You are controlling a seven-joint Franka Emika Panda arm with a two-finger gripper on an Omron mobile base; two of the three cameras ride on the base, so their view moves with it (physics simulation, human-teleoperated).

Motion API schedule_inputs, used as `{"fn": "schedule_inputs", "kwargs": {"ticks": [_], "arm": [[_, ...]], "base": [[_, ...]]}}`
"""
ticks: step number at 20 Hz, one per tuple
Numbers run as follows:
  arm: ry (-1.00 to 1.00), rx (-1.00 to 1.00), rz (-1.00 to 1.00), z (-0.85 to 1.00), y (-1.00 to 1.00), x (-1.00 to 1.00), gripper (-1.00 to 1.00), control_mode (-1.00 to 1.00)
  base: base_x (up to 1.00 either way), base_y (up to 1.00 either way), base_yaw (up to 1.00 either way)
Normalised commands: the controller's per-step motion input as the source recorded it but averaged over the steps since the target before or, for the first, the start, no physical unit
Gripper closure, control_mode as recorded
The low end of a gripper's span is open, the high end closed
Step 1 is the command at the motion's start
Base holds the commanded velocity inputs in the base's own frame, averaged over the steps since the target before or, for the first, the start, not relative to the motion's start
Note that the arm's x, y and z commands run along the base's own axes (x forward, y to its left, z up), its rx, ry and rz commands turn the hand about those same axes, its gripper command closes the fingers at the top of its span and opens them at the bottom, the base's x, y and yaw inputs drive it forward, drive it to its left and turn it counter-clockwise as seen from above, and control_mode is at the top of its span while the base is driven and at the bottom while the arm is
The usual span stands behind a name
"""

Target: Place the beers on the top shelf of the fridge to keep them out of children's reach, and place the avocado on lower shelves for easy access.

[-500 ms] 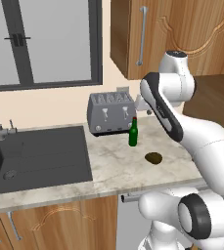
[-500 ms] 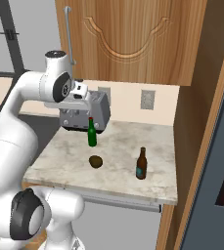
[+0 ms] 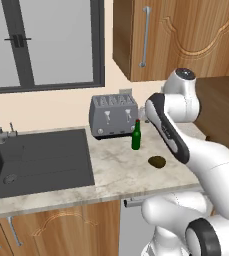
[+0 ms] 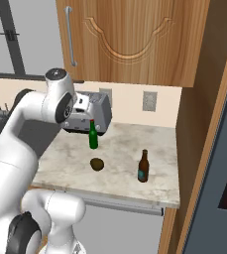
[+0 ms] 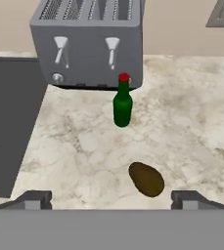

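Observation:
A green beer [image 5: 122,105] stands upright on the counter in front of the toaster, also seen as a green bottle [image 3: 136,136] [image 4: 92,135]. The brown beer [image 4: 143,167] with a teal label stands further right, toward the fridge [image 4: 216,149]. The dark avocado [image 5: 146,179] [image 3: 157,161] [image 4: 97,164] lies on the marble between the bottles. My gripper [image 5: 111,199] hovers open above the counter, its fingertips [image 5: 35,197] spread wide, with the avocado just ahead and a little right of centre. Nothing is held. The top shelf and lower shelves are hidden.
A grey toaster [image 3: 113,116] stands against the back wall. The dark sink [image 3: 36,157] with a tap lies left of the marble counter [image 4: 120,149]. A wooden wall cabinet [image 4: 130,39] hangs overhead, and a wooden side panel separates the counter from the fridge.
The arm's upper joint and hand have sunk a little toward the counter. The bottles and the avocado have not moved.

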Motion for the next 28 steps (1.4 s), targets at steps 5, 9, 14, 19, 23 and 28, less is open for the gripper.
{"fn": "schedule_inputs", "kwargs": {"ticks": [5,9,14,19,23,28], "arm": [[-0.29,0.07,0.0,-0.43,0.0,-0.01,-1.0,-1.0],[-0.01,0.03,0.0,-0.09,0.0,0.0,-1.0,-1.0],[0.12,0.0,0.0,0.0,0.0,0.12,-1.0,-1.0],[0.16,0.0,0.0,-0.04,-0.02,0.32,-1.0,-1.0],[0.06,0.0,0.0,-0.19,-0.14,0.36,-1.0,-1.0],[0.0,0.0,0.0,-0.23,-0.11,0.31,-1.0,-1.0]], "base": [[0.0,0.0,0.0],[0.0,0.0,0.0],[0.0,0.0,0.0],[0.0,0.0,0.0],[0.0,0.0,0.0],[0.0,0.0,0.0]]}}
